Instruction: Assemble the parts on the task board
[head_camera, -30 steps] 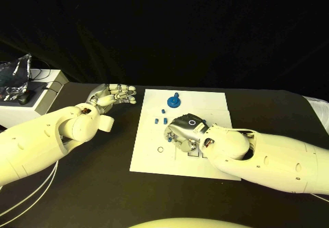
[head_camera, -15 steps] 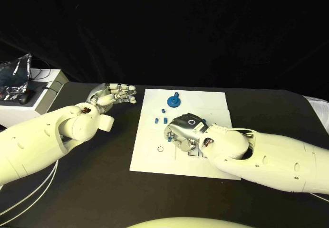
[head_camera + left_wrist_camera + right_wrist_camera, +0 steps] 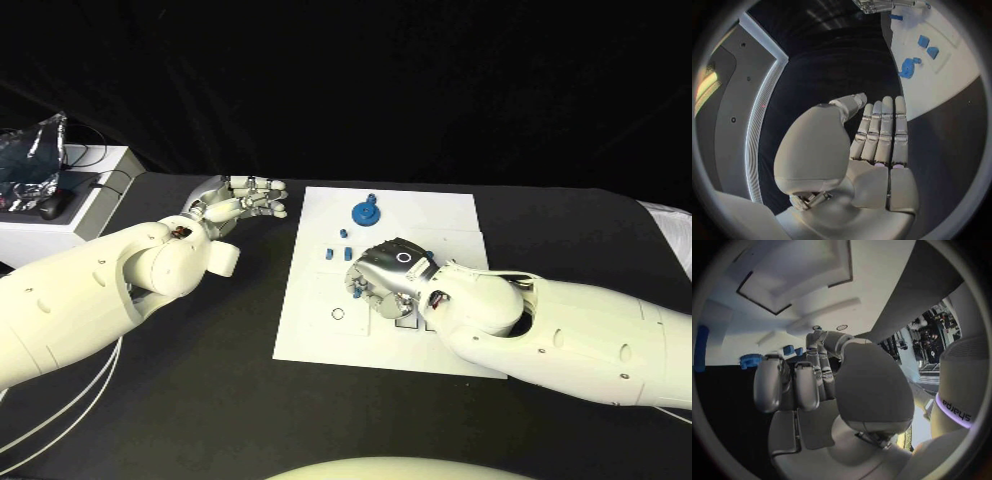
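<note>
A black table [image 3: 173, 400] spans the foreground beneath a black backdrop [image 3: 404, 90] that closes off the rear. Beside the table's far left corner stands a white cabinet [image 3: 65, 215], bearing crumpled silver foil [image 3: 36, 155], a dark mouse-like object [image 3: 52, 208] and black cables [image 3: 90, 180].

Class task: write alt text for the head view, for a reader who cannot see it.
The robot's right hand hovers over the white task board in the middle of a black table, near small blue parts. The left hand hovers beside the board, holding nothing.
</note>
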Robot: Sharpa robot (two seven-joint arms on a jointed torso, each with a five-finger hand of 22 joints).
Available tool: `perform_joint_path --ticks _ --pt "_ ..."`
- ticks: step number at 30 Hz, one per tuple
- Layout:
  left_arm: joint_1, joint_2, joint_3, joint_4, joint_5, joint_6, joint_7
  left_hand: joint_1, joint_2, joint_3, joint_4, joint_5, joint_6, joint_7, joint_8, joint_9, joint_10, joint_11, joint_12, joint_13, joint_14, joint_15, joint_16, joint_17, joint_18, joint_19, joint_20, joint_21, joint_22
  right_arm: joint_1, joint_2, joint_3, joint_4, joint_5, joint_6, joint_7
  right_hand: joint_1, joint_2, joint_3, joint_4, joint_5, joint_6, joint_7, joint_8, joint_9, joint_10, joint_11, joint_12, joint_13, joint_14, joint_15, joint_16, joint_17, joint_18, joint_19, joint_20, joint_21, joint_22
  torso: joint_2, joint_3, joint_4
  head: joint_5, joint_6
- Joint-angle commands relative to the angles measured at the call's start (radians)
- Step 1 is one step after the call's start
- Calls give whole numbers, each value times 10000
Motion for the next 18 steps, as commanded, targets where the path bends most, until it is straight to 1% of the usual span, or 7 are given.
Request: perform_joint_path --ticks 1,18 --pt "5 13 8 -3 48 211 7 -16 5 -5 -31 -7 -8 42 44 -19 -65 -8 -58 0 -18 45 -44 -11 -37 -57 32 -53 2 -45 -34 -35 36 -192 67 -79 -27 46 38 -12 43 66 39 27 19 62 25 15 3 367 -59 36 0 -165 167 -53 60 1378 0 5 -2 9 -7" --pt "5 15 8 -54 46 293 -81 -30 5 -8 -33 -7 -13 43 56 -30 -90 0 -69 -3 -65 63 -108 -31 -45 -95 45 -104 -17 -46 -96 -34 124 -323 -37 -213 -31 48 44 -22 44 69 39 30 24 71 24 15 1 370 -59 44 11 -171 175 -52 88 1391 -6 -12 2 18 -36"
